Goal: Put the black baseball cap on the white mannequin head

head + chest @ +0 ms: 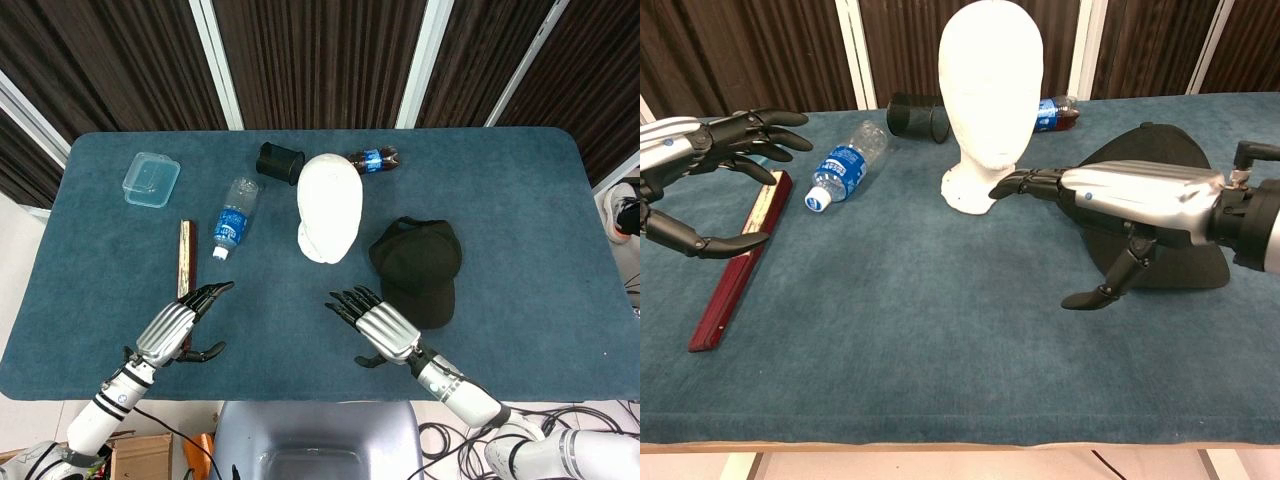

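Black baseball cap [420, 268] lies on the bench just right of the white mannequin head [329, 207], seemingly brim toward the robot. Right hand [378, 325], spread and empty, hovers nearest; left hand [180, 325] likewise spread.

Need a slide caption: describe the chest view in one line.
Both open robot hands, left and right, hover above the table; black baseball cap lies beside the upright white mannequin head.

Both the left hand [178, 325] and right hand [380, 322] hover palm-down, fingers extended and apart, holding nothing.
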Tool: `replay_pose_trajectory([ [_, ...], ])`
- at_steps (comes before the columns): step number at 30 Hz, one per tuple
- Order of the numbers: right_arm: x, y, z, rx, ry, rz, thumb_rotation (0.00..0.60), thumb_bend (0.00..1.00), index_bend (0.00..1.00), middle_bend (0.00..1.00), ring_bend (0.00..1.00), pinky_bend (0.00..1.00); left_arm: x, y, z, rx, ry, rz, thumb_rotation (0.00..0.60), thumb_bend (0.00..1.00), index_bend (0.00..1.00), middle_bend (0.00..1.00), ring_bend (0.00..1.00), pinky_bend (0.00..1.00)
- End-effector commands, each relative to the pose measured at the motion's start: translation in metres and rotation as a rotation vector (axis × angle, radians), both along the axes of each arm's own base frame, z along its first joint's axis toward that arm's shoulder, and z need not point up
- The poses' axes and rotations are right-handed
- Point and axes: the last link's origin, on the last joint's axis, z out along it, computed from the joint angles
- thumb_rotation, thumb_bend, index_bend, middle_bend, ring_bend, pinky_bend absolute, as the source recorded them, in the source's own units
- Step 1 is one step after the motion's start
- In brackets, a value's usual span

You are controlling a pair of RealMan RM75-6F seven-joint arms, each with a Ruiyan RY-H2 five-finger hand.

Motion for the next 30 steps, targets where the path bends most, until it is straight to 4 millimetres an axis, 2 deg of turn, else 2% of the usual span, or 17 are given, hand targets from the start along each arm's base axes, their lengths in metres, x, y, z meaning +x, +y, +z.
replay_pose_trajectory([
  [1, 0.000, 0.000, 0.000, 0.000, 0.002, -0.001, 0.600, 0.13, 0.00, 0.00, 0.00, 0.00, 0.001, -0.001, 0.001, 0.007, 0.002, -0.002, 0.600, 0.32, 0.00, 0.14, 0.13, 0.23],
  [5, -0.005, 0.003, 0.006, -0.026, 0.015, 0.003, 0.600, 0.13, 0.00, 0.00, 0.00, 0.00, -0.003, -0.003, 0.004, 0.030, 0.027, -0.004, 0.600, 0.32, 0.00, 0.14, 0.13, 0.23],
  [8, -0.015, 0.008, 0.019, -0.068, 0.039, 0.005, 0.600, 0.13, 0.00, 0.00, 0.00, 0.00, -0.016, -0.009, 0.014, 0.087, 0.108, 0.000, 0.600, 0.30, 0.00, 0.14, 0.12, 0.23],
  [12, -0.042, 0.020, 0.050, -0.179, 0.072, -0.009, 0.600, 0.13, 0.00, 0.00, 0.00, 0.00, -0.050, -0.024, 0.039, 0.292, 0.337, 0.031, 0.600, 0.26, 0.03, 0.14, 0.11, 0.21],
  [14, -0.065, 0.028, 0.068, -0.266, 0.097, -0.030, 0.600, 0.13, 0.00, 0.00, 0.00, 0.00, -0.072, -0.040, 0.051, 0.429, 0.485, 0.054, 0.600, 0.25, 0.04, 0.15, 0.11, 0.21],
  [17, -0.098, 0.041, 0.082, -0.381, 0.122, -0.055, 0.600, 0.13, 0.03, 0.01, 0.00, 0.00, -0.093, -0.065, 0.054, 0.497, 0.573, 0.091, 0.600, 0.24, 0.04, 0.15, 0.11, 0.20],
  [20, -0.129, 0.050, 0.085, -0.464, 0.148, -0.086, 0.600, 0.13, 0.11, 0.06, 0.00, 0.00, -0.105, -0.082, 0.052, 0.495, 0.586, 0.110, 0.600, 0.24, 0.04, 0.15, 0.11, 0.20],
  [24, -0.164, 0.051, 0.078, -0.534, 0.183, -0.134, 0.600, 0.13, 0.22, 0.14, 0.00, 0.00, -0.114, -0.094, 0.047, 0.505, 0.599, 0.093, 0.600, 0.24, 0.04, 0.15, 0.11, 0.20],
  [27, -0.184, 0.050, 0.069, -0.557, 0.221, -0.157, 0.600, 0.13, 0.26, 0.17, 0.00, 0.00, -0.119, -0.099, 0.043, 0.513, 0.612, 0.074, 0.600, 0.25, 0.03, 0.15, 0.11, 0.20],
  [30, -0.192, 0.048, 0.060, -0.570, 0.213, -0.161, 0.600, 0.13, 0.30, 0.19, 0.00, 0.00, -0.124, -0.100, 0.040, 0.516, 0.601, 0.074, 0.600, 0.25, 0.03, 0.15, 0.11, 0.19],
])
